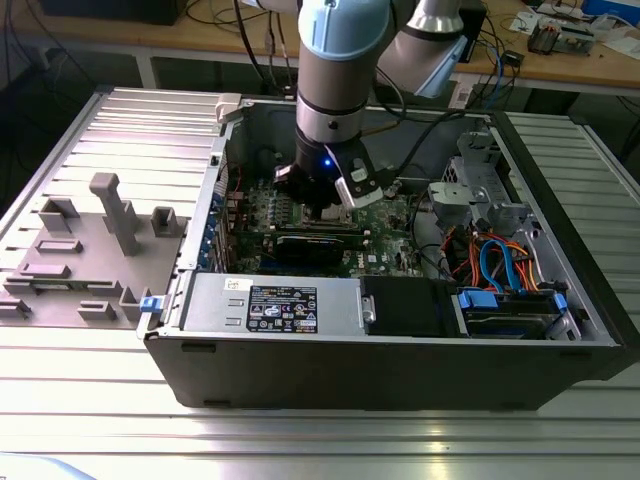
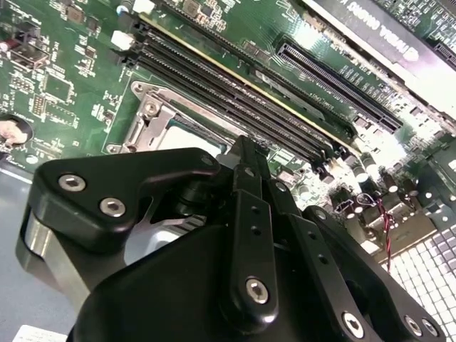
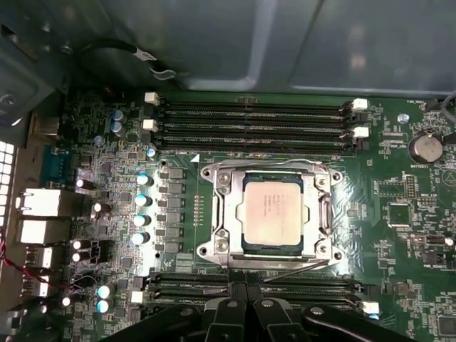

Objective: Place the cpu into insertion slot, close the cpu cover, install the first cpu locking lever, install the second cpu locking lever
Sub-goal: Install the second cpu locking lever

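Hovering low over the green board (image 3: 399, 235), end effector (image 3: 246, 288) pressed together, pinching nothing. Just beyond, toward twelve o'clock: cpu (image 3: 273, 210) seated in insertion slot (image 3: 235, 239), cpu cover (image 3: 324, 214) closed around it; memory slots (image 3: 256, 125) farther.

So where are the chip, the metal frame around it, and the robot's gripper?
chip (image 3: 271, 211), first wrist view, middle of its grey top.
metal frame (image 3: 226, 214), first wrist view, one side bar.
gripper (image 3: 246, 291), first wrist view, between the fingertips.
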You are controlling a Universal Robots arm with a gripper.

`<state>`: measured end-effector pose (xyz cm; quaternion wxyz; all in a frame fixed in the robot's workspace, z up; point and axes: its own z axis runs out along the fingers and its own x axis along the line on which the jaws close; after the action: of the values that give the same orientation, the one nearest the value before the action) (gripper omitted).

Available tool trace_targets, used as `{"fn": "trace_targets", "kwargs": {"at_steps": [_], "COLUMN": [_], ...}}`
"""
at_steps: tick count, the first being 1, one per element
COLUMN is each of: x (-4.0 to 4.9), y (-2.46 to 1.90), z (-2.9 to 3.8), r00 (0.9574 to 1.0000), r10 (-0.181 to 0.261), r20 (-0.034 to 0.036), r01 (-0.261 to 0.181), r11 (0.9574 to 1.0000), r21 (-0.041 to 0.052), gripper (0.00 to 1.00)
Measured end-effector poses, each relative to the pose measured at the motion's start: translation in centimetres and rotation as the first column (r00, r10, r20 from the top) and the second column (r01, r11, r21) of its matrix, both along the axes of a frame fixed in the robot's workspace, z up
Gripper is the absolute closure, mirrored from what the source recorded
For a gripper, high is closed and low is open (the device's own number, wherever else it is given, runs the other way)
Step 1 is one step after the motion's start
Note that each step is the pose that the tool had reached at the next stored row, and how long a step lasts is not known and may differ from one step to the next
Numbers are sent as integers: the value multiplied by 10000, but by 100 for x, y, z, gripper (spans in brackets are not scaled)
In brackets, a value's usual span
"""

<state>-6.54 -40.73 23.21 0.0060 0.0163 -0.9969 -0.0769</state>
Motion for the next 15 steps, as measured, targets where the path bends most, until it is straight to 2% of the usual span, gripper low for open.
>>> {"fn": "trace_targets", "kwargs": {"at_steps": [6, 11, 15], "x": [-18, -95, -127], "y": [-46, -89, -112], "z": [-35, -75, -130], "r00": [10000, 9999, 9997], "r10": [54, 137, 234], "r20": [-29, -27, -24], "r01": [-53, -136, -232], "r11": [9998, 9991, 9977], "r21": [217, 406, 643], "gripper": [89, 89, 89]}}
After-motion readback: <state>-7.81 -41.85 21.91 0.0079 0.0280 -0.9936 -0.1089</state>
